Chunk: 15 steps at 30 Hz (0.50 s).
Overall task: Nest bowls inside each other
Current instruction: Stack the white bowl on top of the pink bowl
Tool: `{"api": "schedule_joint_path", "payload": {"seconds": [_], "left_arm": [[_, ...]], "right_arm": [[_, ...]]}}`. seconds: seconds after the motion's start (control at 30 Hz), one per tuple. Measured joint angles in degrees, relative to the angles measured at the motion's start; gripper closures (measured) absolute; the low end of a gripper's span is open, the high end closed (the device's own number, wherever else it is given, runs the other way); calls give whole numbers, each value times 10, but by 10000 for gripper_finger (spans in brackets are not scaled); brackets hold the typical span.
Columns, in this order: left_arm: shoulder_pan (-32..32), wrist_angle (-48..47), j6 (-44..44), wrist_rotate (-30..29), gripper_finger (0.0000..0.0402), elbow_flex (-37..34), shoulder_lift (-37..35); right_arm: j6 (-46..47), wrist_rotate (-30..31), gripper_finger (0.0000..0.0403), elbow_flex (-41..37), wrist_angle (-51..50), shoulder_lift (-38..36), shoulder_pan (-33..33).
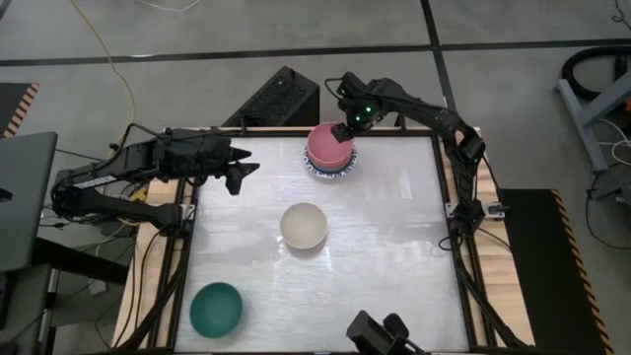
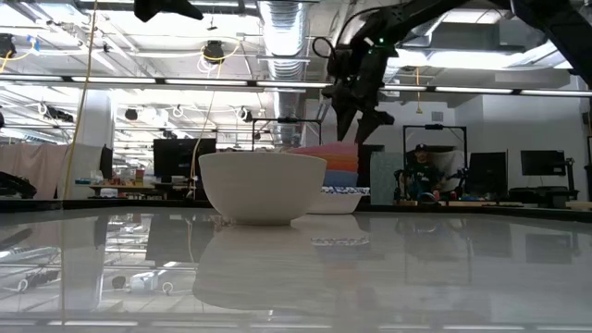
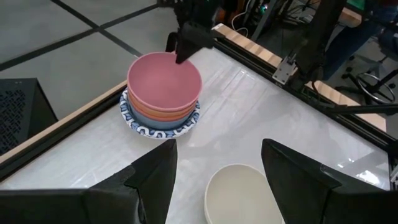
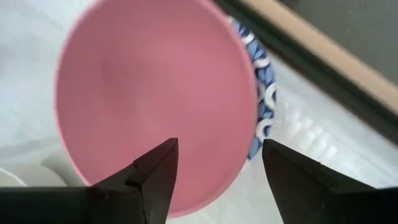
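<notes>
A stack of bowls stands at the table's far edge, near the middle. A pink bowl [image 1: 328, 145] sits on top of it, nested in an orange and a blue one, with a white blue-patterned bowl [image 3: 146, 129] at the bottom. My right gripper [image 1: 342, 130] hangs open just above the pink bowl's far right rim [image 4: 149, 93], touching nothing. A cream bowl [image 1: 304, 226] stands upright at the table's centre. A teal bowl [image 1: 216, 308] stands near the front left corner. My left gripper [image 1: 242, 170] waits open above the table's far left part.
The table's raised wooden frame [image 1: 446, 187] runs close behind the stack. A dark object shows at the near edge. A black box [image 1: 281, 97] lies on the floor beyond the far edge. Bare white tabletop [image 1: 394, 247] lies to the right of the cream bowl.
</notes>
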Motion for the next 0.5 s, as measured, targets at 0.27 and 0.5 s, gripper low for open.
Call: {"api": "schedule_joint_path", "payload": {"seconds": [0.27,0.5], "left_arm": [[0,-1,16,0,177,0,0],[0,-1,48,1,177,0,0]], "right_arm": [[-36,29,148,89,-37,0,9],[-169,28,148,182,-54,0,96]]}}
